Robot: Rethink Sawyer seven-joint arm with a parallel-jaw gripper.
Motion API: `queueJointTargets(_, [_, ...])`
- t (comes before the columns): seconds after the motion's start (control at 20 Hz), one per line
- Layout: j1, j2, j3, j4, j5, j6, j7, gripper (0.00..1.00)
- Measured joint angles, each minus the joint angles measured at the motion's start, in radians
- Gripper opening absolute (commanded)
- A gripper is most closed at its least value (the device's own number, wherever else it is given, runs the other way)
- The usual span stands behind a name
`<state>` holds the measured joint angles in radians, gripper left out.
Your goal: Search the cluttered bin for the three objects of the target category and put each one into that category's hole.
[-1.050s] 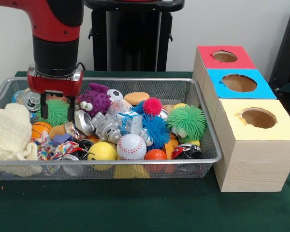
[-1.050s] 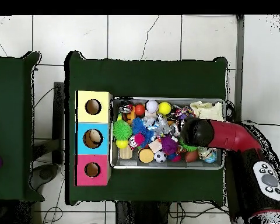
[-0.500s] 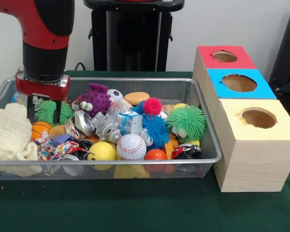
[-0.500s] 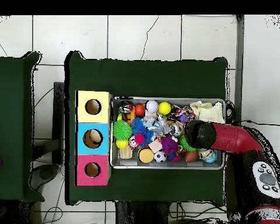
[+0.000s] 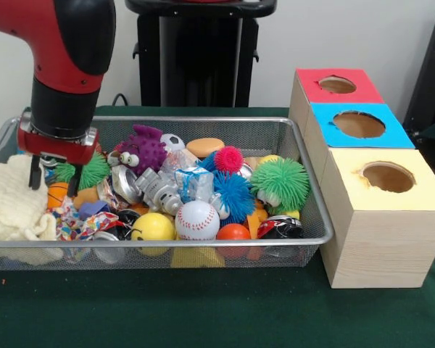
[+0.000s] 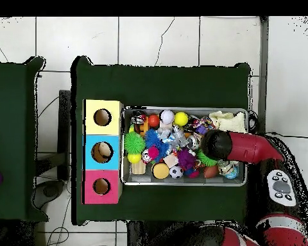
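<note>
- Over the bin's 9 o'clock end, front view: gripper [image 5: 52, 178] hangs low in the wire bin [image 5: 203, 243], jaws spread, nothing pinched; one tip just beside the cream cloth [image 5: 11, 199], the other by the orange ball [image 5: 59, 193], with the green spiky ball [image 5: 93, 170] right behind.
- Bin middle: purple spiky toy with eyes [image 5: 142, 148], small soccer ball [image 5: 172, 141], red spiky ball [image 5: 229, 159], blue spiky ball [image 5: 233, 194], baseball [image 5: 197, 220], yellow smiley ball [image 5: 153, 228], and a bigger green spiky ball [image 5: 280, 183] at the 3 o'clock end.
- At 3 o'clock of the bin on the green counter [image 5: 203, 312]: wooden box with red hole [image 5: 337, 85], blue hole [image 5: 359, 124], yellow hole [image 5: 388, 176]; target category can't be told.
- Overhead view: arm [image 6: 246, 147] enters from 3 o'clock and covers the gripper, so jaws can't be told here; bin [image 6: 182, 182] at centre, hole box [image 6: 102, 151] touching its 9 o'clock side, something pale inside the blue hole [image 6: 102, 152].
</note>
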<state>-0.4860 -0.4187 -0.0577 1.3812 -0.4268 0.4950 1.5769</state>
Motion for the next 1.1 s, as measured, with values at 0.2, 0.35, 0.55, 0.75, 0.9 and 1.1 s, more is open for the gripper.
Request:
queueJointTargets(0.2, [0.018,0.023,-0.031,-0.020,0.019,0.000,0.000,1.00])
queueJointTargets(0.35, [0.037,0.035,-0.054,-0.033,0.031,-0.005,0.000,1.00])
queueJointTargets(0.55, [0.053,0.042,-0.074,-0.040,0.041,-0.022,0.000,1.00])
queueJointTargets(0.75, [0.055,0.051,-0.089,-0.041,0.054,-0.059,0.000,1.00])
queueJointTargets(0.9, [0.052,0.056,-0.089,-0.041,0.069,-0.088,0.000,1.00])
queueJointTargets(1.1, [0.049,0.068,-0.091,-0.041,0.087,-0.131,0.000,1.00])
